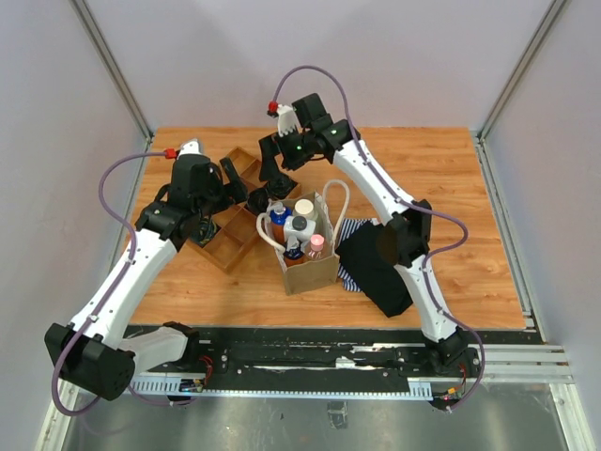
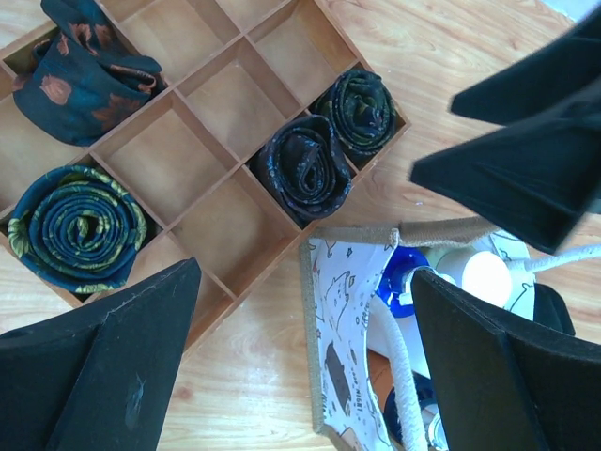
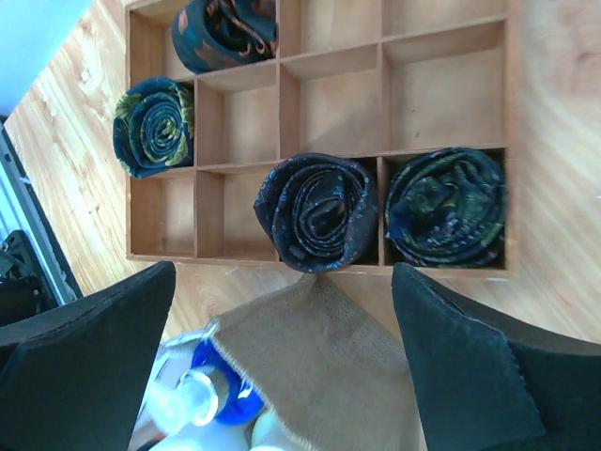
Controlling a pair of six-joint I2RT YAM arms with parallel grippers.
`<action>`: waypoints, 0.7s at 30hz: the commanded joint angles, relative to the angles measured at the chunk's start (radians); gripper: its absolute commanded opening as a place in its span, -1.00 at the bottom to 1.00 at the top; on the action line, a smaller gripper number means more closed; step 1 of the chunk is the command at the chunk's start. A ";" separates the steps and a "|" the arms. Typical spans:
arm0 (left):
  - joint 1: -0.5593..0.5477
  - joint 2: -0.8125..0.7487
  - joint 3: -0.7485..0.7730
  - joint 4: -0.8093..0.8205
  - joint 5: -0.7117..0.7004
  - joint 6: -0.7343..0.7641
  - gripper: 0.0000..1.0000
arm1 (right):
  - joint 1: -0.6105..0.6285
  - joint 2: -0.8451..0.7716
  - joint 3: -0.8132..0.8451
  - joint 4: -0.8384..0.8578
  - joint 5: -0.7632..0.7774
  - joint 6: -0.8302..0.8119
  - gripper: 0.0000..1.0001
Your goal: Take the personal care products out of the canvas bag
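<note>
The canvas bag (image 1: 315,266) stands upright at mid table with white rope handles. Personal care products stand inside it: an orange bottle with a blue cap (image 1: 278,222), a cream-capped one (image 1: 304,208), a white one (image 1: 299,226) and a pink-capped one (image 1: 316,244). My left gripper (image 1: 225,202) hovers open just left of the bag; in the left wrist view the left gripper (image 2: 305,376) straddles the bag's speckled side panel (image 2: 352,329). My right gripper (image 1: 268,193) hangs open over the bag's far left corner; the right gripper (image 3: 282,366) frames the tan cloth (image 3: 324,362) and a blue cap (image 3: 225,399). Neither holds anything.
A wooden compartment tray (image 1: 225,246) with rolled dark cloths (image 3: 319,211) lies just left of and behind the bag, under both grippers. A black garment with striped cloth (image 1: 376,263) lies against the bag's right side. Grey walls enclose the table.
</note>
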 commanded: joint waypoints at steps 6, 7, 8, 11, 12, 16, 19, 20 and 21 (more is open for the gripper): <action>0.003 -0.021 -0.029 0.018 0.003 -0.022 0.99 | -0.064 0.192 0.080 0.281 -0.326 0.266 0.97; 0.003 -0.020 -0.030 0.018 -0.003 -0.022 0.99 | -0.069 0.206 0.093 0.278 -0.333 0.274 0.98; 0.003 -0.017 -0.030 0.016 -0.008 -0.022 0.99 | -0.073 0.203 0.091 0.265 -0.333 0.254 0.97; 0.004 0.004 -0.044 0.025 -0.031 -0.022 0.99 | -0.076 0.083 -0.041 0.238 -0.179 0.137 0.97; 0.003 0.020 -0.051 0.032 -0.036 -0.023 0.99 | -0.080 0.028 -0.091 0.229 -0.099 0.103 0.97; 0.004 0.137 -0.053 0.044 -0.024 -0.051 0.99 | -0.084 -0.212 -0.262 0.143 0.493 -0.023 0.97; 0.016 0.239 -0.047 0.086 0.001 -0.070 0.99 | -0.150 -0.361 -0.390 0.068 0.661 0.005 0.97; 0.028 0.273 -0.038 0.094 0.015 -0.078 0.99 | -0.181 -0.413 -0.447 0.041 0.651 0.033 0.97; 0.044 0.309 -0.028 0.100 0.037 -0.086 0.99 | -0.211 -0.487 -0.525 0.026 0.649 0.055 0.97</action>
